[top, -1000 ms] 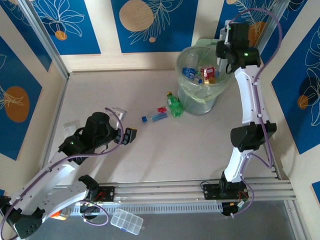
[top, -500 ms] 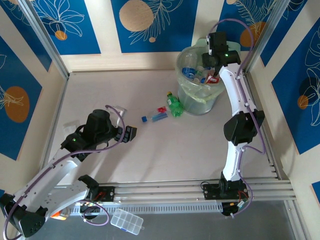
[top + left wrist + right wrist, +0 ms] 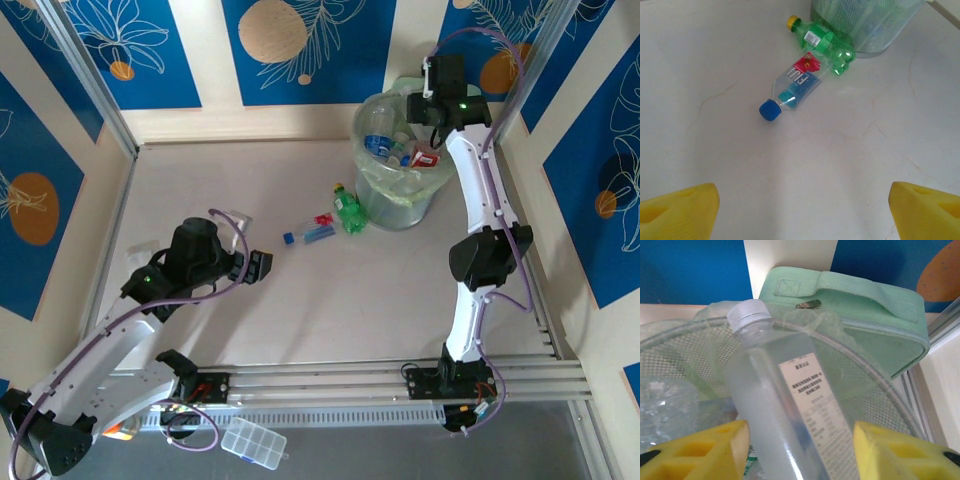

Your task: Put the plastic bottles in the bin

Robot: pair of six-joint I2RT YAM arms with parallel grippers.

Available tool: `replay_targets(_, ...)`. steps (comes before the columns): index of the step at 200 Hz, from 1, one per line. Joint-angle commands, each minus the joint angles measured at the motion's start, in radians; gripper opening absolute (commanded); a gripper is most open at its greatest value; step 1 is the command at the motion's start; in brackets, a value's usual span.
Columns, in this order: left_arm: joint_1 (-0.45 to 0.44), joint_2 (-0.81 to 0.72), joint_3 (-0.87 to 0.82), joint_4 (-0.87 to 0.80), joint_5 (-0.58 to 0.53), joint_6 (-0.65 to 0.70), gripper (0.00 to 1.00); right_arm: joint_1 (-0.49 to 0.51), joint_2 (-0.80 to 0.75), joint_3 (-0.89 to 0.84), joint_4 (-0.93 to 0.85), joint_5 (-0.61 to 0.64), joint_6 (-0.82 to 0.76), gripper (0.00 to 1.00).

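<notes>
Top view, bin (image 3: 372,185): round, translucent pale-green mesh with a thin bag liner, at the far right of the counter (image 3: 330,310). Several bottles already lie inside, so the job looks well along.
Top view, right hand (image 3: 422,112): it reaches over the bin's far rim, placed there, I'd say, so a drop lands inside.
Top view, left hand (image 3: 262,268): well above the counter, aimed at the two strays.
Top view, strays: the green bottle (image 3: 348,210) lies against the bin's foot, and the blue-capped bottle (image 3: 312,232) lies just beside it.
Left wrist, left hand: yellow fingers spread wide with nothing between them. It is released and lined up on the blue-capped bottle, likely the next pick.
Left wrist, bottles: both on their sides, seemingly touching near their bases. The green one is ribbed with a yellow cap; the clear one is smooth with a red-and-blue label.
Right wrist, clear bottle (image 3: 785,405): squarish, cloudy plastic, white cap, printed label, upright between the yellow fingers (image 3: 705,450) above the bin's mesh.
Right wrist, grip: the fingers flank it closely; clamped or letting go, I cannot tell.
Right wrist, backdrop: a soft mint-green case (image 3: 855,315) sits behind the rim.
</notes>
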Motion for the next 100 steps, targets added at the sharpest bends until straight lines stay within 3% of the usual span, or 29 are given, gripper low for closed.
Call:
replay_targets(1, 0.014, -0.014, -0.010, 0.025, 0.027, -0.002, 0.88, -0.012, 0.025, 0.040, -0.059, -0.067, 0.056, 0.53)
replay_targets(48, 0.014, -0.023, -0.014, 0.027, 0.025, 0.004, 0.88, -0.006, 0.088, 0.022, -0.112, -0.110, 0.071, 0.39)
replay_targets(80, 0.014, -0.026, -0.017, 0.030, 0.023, 0.002, 0.88, 0.021, 0.058, 0.023, -0.107, -0.062, 0.054, 0.38)
replay_targets(100, 0.014, -0.023, -0.016, 0.029, 0.021, 0.002, 0.88, 0.039, 0.009, 0.035, -0.090, -0.023, 0.053, 0.43)
